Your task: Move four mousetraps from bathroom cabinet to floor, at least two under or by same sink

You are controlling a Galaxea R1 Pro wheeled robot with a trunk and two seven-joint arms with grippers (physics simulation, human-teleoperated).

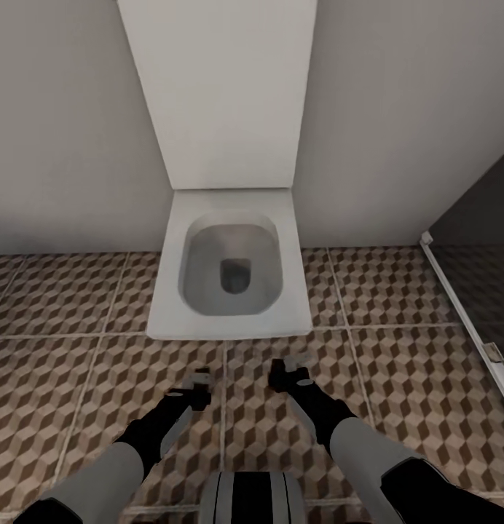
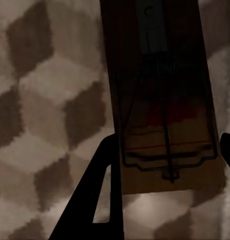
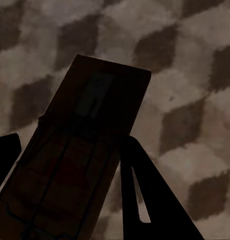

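Cube-patterned brown, beige and white bathroom floor (image 1: 398,306) lies beneath both arms. Flat tan wooden mousetrap (image 2: 164,100) sits clamped in my left gripper (image 1: 199,384); a second mousetrap (image 3: 80,160) is clamped in my right gripper (image 1: 285,372). White square toilet (image 1: 230,269) stands ahead. Step: carrying. Next, I judge, locate the sink, then lower and release.

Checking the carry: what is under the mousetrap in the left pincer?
Under the mousetrap held by the left pincer lies cube-patterned floor tile; the patch directly beneath the board is covered.
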